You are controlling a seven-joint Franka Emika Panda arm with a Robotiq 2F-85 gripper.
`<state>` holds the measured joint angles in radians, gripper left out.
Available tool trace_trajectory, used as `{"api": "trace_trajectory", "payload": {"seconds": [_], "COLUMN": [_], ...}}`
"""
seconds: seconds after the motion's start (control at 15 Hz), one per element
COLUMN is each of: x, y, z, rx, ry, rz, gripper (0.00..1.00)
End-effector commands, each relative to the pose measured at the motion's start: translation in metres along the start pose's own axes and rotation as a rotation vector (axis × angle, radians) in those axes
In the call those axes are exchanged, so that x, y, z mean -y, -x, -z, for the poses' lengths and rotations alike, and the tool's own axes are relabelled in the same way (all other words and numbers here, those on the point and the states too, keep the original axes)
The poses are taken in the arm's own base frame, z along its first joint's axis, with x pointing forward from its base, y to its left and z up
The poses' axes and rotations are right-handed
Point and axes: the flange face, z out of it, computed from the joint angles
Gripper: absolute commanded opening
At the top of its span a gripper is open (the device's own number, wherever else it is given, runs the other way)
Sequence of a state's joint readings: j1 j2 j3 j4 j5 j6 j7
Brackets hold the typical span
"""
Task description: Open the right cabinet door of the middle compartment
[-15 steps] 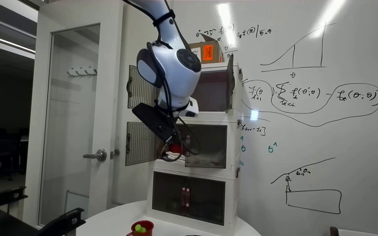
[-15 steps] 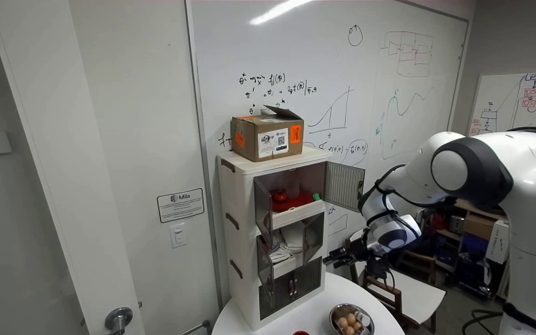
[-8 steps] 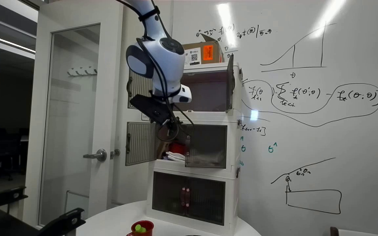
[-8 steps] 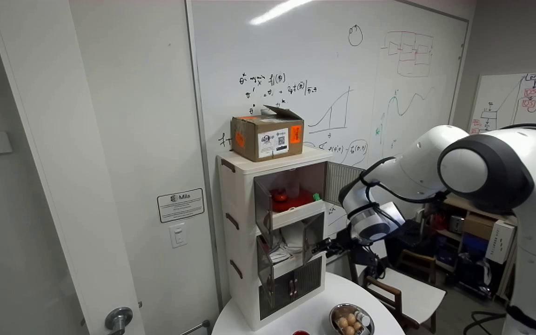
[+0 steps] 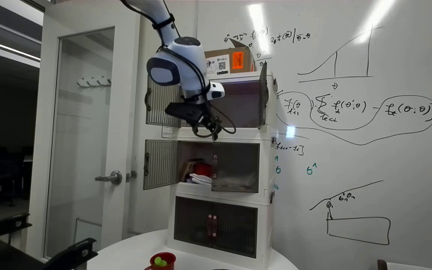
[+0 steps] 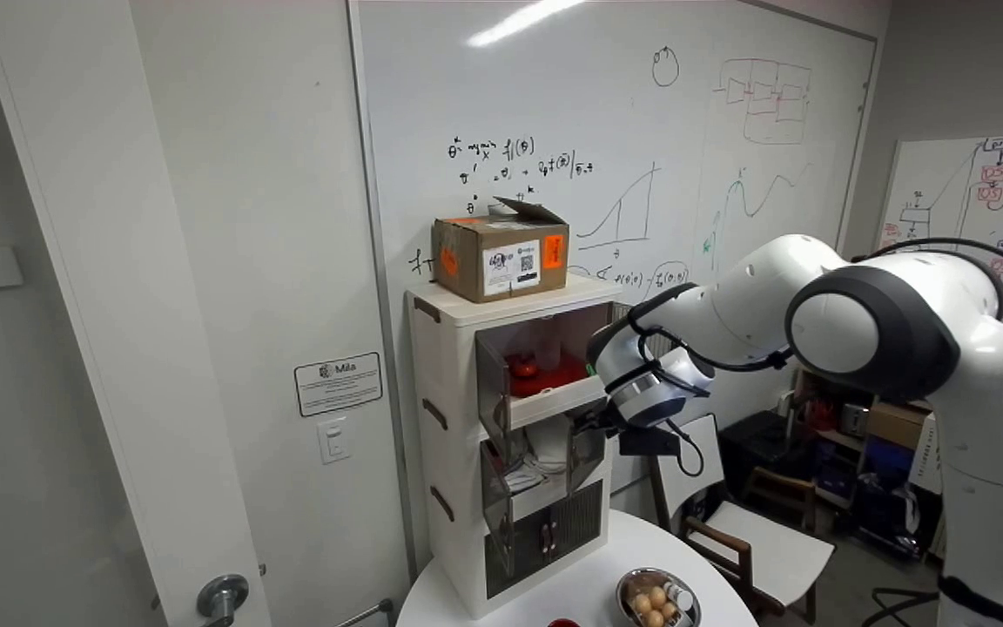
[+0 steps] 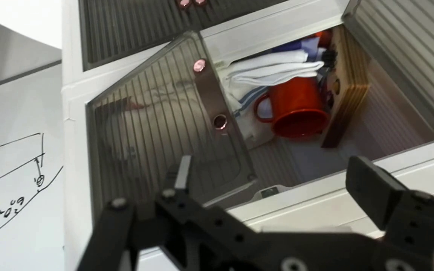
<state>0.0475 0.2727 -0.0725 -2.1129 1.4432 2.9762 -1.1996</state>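
"Wrist view: how do we find the gripper [image 7: 273, 177]?"

"We see its fingers [image 7: 375, 192] spread well apart."

"And our right door [image 7: 156, 128]?"

"We find it on the middle compartment [image 5: 264, 165] of the white cabinet [image 6: 449, 461]. It stands ajar, the side with the handle [image 7: 210, 92] swung out to the near side, while the left door [image 5: 161, 164] is swung wide to the left."

"Are the fingers touching it?"

"We cannot tell. From the wrist, one finger overlaps the right door and a corner of that door shows between the fingertips, but we cannot judge the depth. In an exterior view we see the gripper in front of the seam below the top tier [image 6: 554, 399], higher than the handle."

"What can we make out inside?"

"Folded white cloths [image 7: 277, 69] at the near lip, a red mug [image 7: 296, 96] just behind them, and a layered wooden piece [image 7: 347, 90] left of the mug."

"And around it?"

"Both top doors [image 5: 158, 99] are swung out; the bottom tier [image 5: 263, 228] is closed. We see a cardboard box [image 6: 501, 257] resting on the cabinet. On the white table [image 6: 571, 579], on the cabinet's near side, a metal bowl [image 6: 626, 582] holds brown eggs [image 6: 656, 596]; left of it, a second red mug [image 5: 170, 264] holds green objects [image 5: 159, 261]."
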Motion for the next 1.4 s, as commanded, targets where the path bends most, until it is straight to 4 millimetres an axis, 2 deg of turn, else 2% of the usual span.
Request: {"api": "trace_trajectory", "payload": {"seconds": [0.0, 0.2, 0.27, 0.4, 0.6, 0.73, 1.13, 1.33], "x": [-0.009, -0.020, -0.015, -0.014, 0.001, 0.005, -0.020, -0.026], "y": [-0.018, -0.031, -0.038, -0.055, -0.084, -0.097, -0.100, -0.103], "z": [-0.035, -0.058, -0.063, -0.068, -0.066, -0.064, -0.071, -0.077], "rx": [0.014, 0.045, 0.051, 0.053, 0.050, 0.046, 0.103, 0.109], "ry": [0.088, 0.090, 0.091, 0.073, 0.036, 0.029, 0.183, 0.221], "rz": [-0.038, -0.123, -0.152, -0.226, -0.302, -0.331, -0.317, -0.327], "gripper": [1.00, 1.00, 1.00, 1.00, 1.00, 1.00, 1.00, 1.00]}}
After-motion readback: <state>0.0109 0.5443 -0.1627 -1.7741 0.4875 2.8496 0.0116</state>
